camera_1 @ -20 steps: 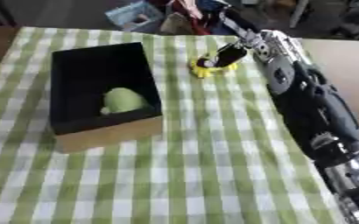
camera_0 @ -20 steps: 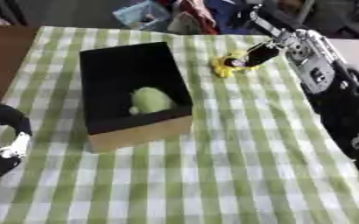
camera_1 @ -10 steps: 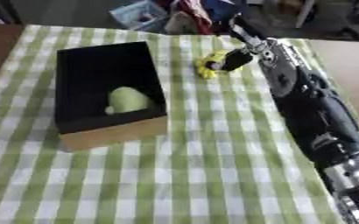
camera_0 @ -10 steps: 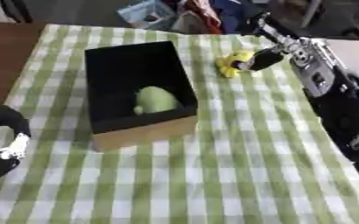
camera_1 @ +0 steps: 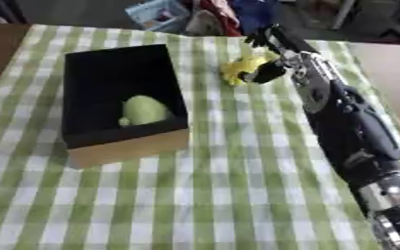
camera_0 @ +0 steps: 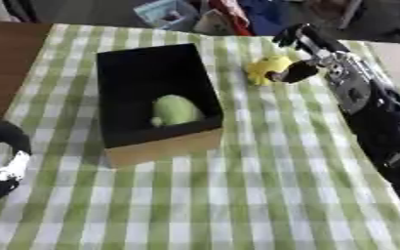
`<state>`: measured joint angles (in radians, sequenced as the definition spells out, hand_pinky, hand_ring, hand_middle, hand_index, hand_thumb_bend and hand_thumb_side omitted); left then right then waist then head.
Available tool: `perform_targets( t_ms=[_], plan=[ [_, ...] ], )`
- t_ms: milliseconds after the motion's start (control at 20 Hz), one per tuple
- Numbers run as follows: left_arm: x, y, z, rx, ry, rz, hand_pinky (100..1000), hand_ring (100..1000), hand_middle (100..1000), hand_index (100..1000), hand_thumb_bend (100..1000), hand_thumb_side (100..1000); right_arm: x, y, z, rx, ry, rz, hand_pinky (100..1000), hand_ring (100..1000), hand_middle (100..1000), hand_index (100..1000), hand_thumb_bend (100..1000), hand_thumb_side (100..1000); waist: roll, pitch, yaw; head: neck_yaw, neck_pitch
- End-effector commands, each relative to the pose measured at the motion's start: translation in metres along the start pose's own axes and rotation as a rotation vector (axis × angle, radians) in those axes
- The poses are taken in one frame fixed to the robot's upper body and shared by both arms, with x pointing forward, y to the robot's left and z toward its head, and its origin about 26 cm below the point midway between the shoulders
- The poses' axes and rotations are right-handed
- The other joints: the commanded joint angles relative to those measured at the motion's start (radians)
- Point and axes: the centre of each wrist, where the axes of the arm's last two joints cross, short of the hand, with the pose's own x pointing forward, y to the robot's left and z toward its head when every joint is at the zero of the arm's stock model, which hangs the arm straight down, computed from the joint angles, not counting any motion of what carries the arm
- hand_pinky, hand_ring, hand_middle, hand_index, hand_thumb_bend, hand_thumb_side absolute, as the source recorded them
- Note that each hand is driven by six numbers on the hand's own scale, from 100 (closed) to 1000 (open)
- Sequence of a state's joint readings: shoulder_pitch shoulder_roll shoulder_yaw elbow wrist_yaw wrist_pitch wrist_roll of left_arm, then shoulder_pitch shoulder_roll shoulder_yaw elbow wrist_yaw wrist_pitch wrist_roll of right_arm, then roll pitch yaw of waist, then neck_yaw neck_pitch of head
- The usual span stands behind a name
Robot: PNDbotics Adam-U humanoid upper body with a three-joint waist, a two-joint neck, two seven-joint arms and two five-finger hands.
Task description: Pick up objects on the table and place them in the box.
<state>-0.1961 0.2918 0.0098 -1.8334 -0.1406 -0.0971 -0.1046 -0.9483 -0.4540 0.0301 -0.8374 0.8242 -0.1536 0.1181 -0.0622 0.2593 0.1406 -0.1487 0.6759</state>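
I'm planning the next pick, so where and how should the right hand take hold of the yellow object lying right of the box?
Probably across its lumpy middle, coming from its right and far side. The yellow object lies low on the checked cloth, clear of the box, and the right hand is already against its right edge. Its exact shape is too unclear to pick a finer spot.

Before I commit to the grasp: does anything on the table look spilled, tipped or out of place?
Nothing stands out. The box sits upright on the checked cloth with a green object inside, and the right hand is at the yellow object.
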Motion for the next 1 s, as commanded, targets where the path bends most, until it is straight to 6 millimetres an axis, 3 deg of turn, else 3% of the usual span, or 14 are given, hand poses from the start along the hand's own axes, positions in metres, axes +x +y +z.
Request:
perform_targets(
  t_ms=[50,550,1000],
  plan=[
    [0.008,0.006,-0.005,-0.007,-0.037,-0.021,676,500,530,547,151,100,-0.01,-0.015,0.002,-0.032,0.043,0.03,695,752,637,760,535,165,0.007,-0.014,0.002,-0.006,0.002],
    [0.01,0.006,-0.006,-0.009,-0.044,-0.019,677,500,529,547,151,100,-0.016,-0.004,0.004,-0.067,0.153,0.06,692,756,655,754,528,161,0.01,-0.007,0.014,-0.017,0.007],
    [0.01,0.005,-0.006,-0.009,-0.045,-0.019,676,499,529,546,152,100,-0.017,0.005,0.006,-0.111,0.239,0.127,664,696,575,698,472,117,0.013,-0.005,0.023,-0.019,0.006]
  ],
)
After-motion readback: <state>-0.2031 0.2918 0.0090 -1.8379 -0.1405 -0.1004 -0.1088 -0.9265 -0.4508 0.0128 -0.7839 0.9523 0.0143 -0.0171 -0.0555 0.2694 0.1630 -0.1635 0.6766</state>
